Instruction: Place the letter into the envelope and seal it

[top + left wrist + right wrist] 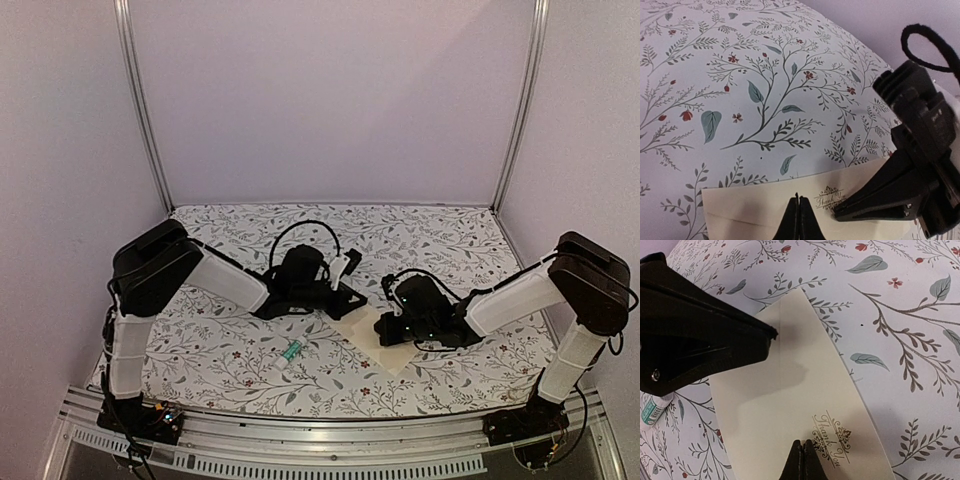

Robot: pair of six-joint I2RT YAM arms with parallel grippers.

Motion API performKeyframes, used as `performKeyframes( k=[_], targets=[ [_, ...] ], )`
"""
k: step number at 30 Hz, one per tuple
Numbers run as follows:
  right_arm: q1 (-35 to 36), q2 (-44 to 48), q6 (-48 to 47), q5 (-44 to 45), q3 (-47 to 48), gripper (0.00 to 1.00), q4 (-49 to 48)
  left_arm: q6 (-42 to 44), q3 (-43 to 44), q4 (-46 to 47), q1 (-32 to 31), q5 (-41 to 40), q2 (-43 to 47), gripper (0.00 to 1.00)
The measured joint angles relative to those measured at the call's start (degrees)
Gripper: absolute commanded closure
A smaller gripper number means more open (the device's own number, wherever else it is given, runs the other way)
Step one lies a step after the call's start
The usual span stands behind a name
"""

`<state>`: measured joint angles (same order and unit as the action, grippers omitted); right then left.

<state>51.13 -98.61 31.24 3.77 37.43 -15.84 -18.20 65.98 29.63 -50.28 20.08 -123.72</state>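
The cream envelope (358, 328) lies flat on the floral table cover between my two grippers. It carries a small "Thank You" emblem (832, 439). My left gripper (347, 297) is shut, and in the left wrist view its tips (799, 201) hover over the envelope (750, 207) beside the emblem. My right gripper (384, 327) is shut too, and its tips (804, 444) rest on the envelope (785, 400) at the emblem. Each wrist view shows the other gripper's fingers over the envelope: the right one in the left wrist view (880, 197), the left one in the right wrist view (705, 340). The letter is not in view.
A small white glue stick with a green band (291, 352) lies on the cover to the left of the envelope, near the front; it also shows in the right wrist view (651, 409). Metal frame posts and lilac walls stand around the table.
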Motion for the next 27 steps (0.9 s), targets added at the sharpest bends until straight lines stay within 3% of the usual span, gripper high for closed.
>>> performKeyframes(
  k=[10, 27],
  targets=[
    [0.1, 0.0, -0.5, 0.2, 0.0, 1.0, 0.0, 0.2, 6.0, -3.0, -0.7, -0.4, -6.7, 1.0],
    [0.3, 2.4, 0.9, 0.9, -2.4, 1.0, 0.7, 2.4, 8.1, -5.8, -1.1, -7.4, -6.9, 1.0]
  ],
)
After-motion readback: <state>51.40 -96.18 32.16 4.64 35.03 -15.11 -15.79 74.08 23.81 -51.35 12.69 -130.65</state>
